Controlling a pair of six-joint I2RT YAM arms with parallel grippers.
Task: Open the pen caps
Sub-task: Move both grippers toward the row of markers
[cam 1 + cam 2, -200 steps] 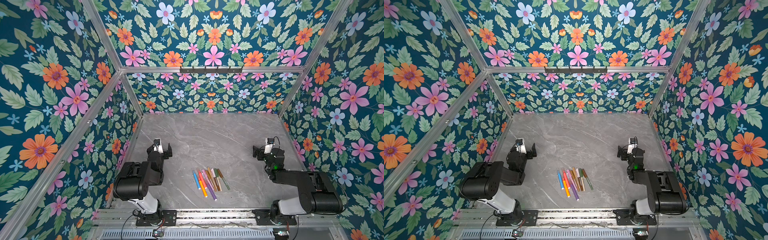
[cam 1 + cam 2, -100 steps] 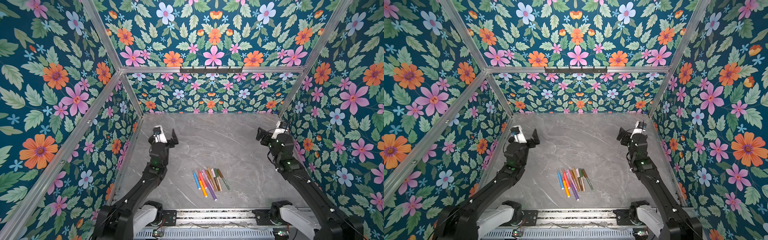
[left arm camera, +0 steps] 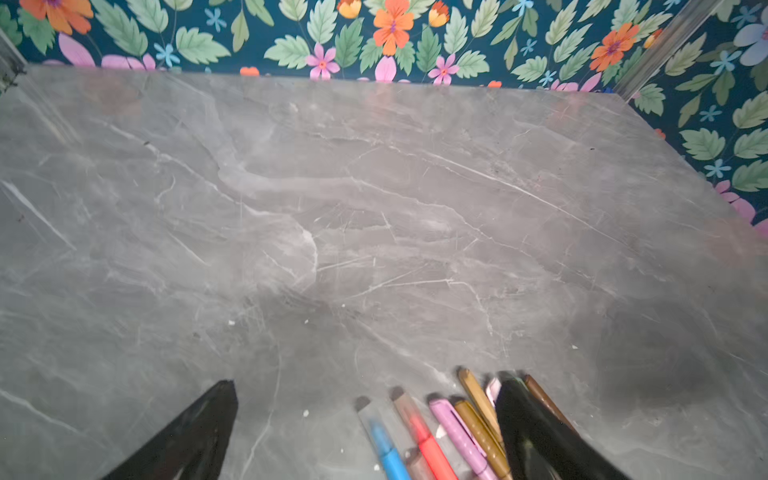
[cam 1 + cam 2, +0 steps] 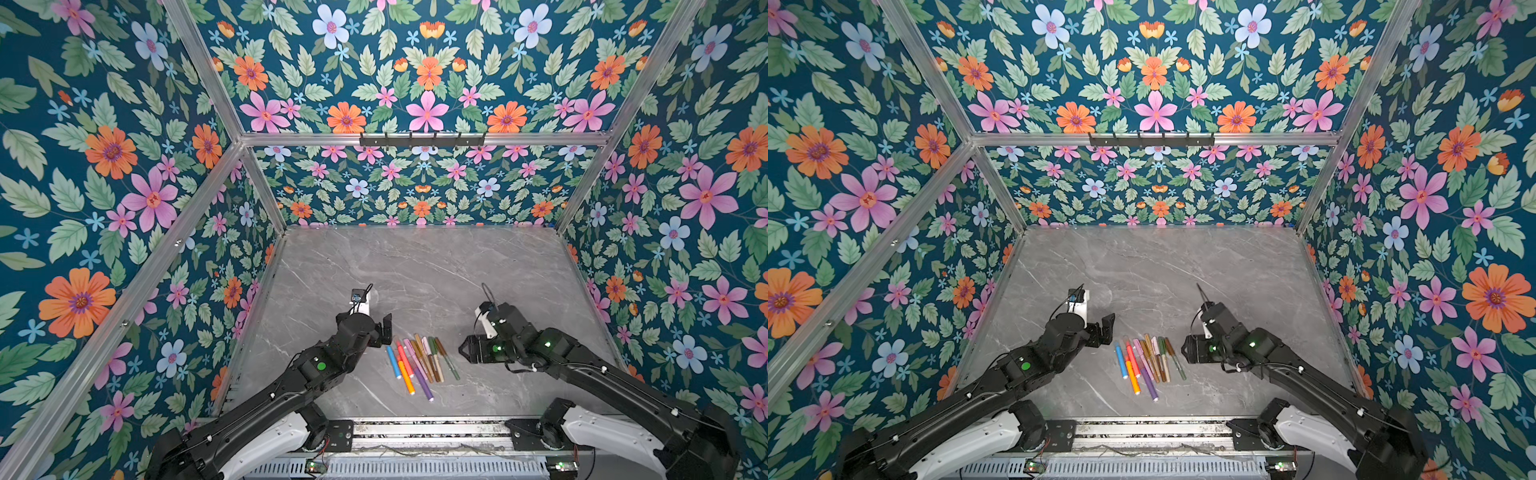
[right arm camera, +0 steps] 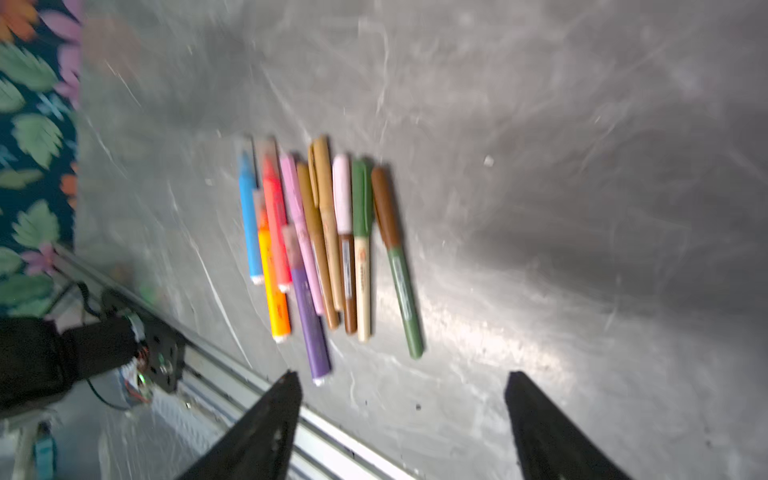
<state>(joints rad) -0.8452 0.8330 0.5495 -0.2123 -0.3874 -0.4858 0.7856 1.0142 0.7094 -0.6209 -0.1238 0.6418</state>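
pen caps [image 5: 361, 199] sit on their pens [image 4: 422, 380] between two parted, empty jaws.

I count ten markers [image 5: 328, 232] in the pile, ten pen caps [image 5: 341, 191] all on, plus two robot arms [image 4: 307, 370].

- Floral wallpaper [image 4: 104, 166] on every side here, teal with pink and orange blooms.
- Aluminium frame bars [image 4: 299, 139] run along the edges.
- Black hook rail [image 4: 422, 140] on the back bar.
- Grey marbled tabletop [image 4: 415, 266], evenly lit.
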